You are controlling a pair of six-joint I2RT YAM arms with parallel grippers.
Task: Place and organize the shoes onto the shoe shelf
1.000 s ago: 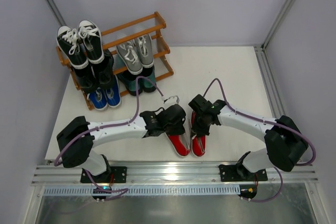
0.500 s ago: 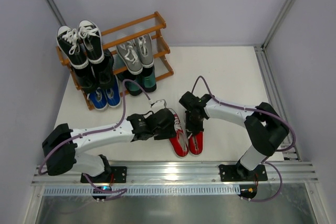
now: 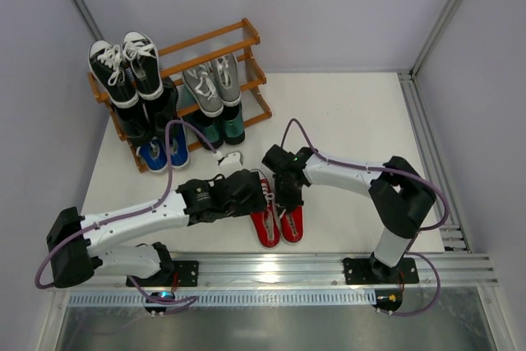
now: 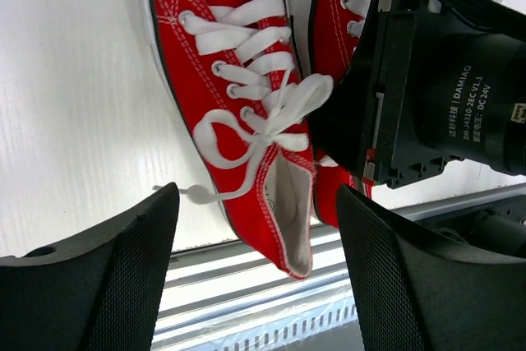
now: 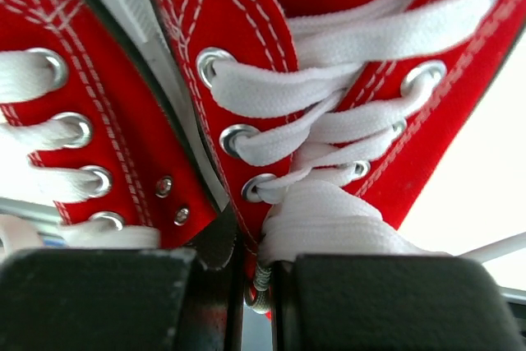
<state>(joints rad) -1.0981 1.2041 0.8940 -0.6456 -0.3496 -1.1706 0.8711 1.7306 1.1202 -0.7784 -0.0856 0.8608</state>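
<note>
Top view, 6 o'clock of white bench [image 3: 353,121], just short of the metal rail [image 3: 279,269]: red sneakers [image 3: 265,226], side by side and touching, heels toward 6, toes toward 12 and hidden under both arms

Over the 9 o'clock shoe of that pair: left hand [image 4: 256,193], wide open, nothing gripped. Black fingers [image 4: 99,285] one each side of the heel end, clear of the canvas. White laces [image 4: 246,47] tied in a loose bow, one end trailing onto bench toward 9

On the 3 o'clock shoe: right hand [image 5: 246,273], clamped on red sneakers at the laced edge by the eyelets. Only a sliver of gap between the pads, red cloth and lace bunched in it. Same hand in left wrist view at 2 o'clock, pressed down onto that shoe

At 10 o'clock of bench: shelf [image 3: 214,34], set at an angle, thin wooden rails
- top, 9 o'clock end: black-and-white sneakers [image 3: 125,67], toes toward 12
- just beside them toward 3: grey sneakers [image 3: 212,81]
- below the black-and-white pair: black loafers [image 3: 152,117]
- below the grey pair: dark green loafers [image 3: 223,127]
- lowest, toward 7: blue sneakers [image 3: 163,154]

Five pairs on shelf, all well apart from the red pair and from both hands
</note>
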